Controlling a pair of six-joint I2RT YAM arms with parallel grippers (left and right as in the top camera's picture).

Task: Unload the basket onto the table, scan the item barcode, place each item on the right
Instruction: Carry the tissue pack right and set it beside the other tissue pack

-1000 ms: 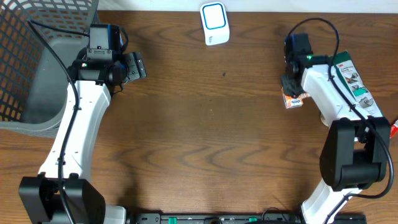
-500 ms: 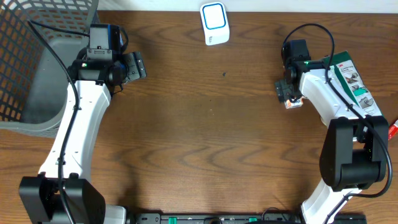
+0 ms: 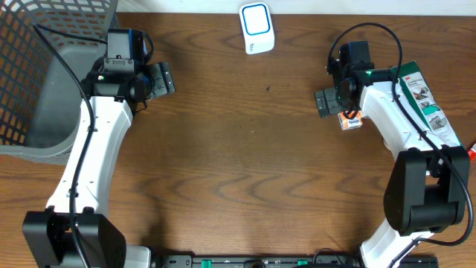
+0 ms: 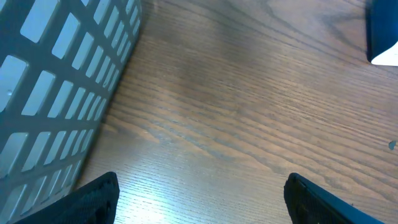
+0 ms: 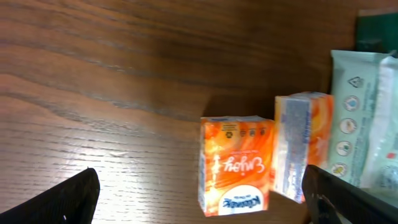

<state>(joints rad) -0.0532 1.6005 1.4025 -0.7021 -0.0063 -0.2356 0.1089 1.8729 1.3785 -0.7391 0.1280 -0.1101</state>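
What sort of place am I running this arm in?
Probably a mock checkout bench: a wooden table with a white-and-blue device, likely the scanner, at its far edge, a grey mesh basket on the left, and packaged goods on the right.

Upside-down script "Enjoy" on orange box (image 5: 236, 163), remaining print too small to read.

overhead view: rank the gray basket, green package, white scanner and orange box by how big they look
1. gray basket, cut off by the frame, still clearly largest
2. green package, partly covered
3. white scanner
4. orange box, mostly covered, so only its visible part counts
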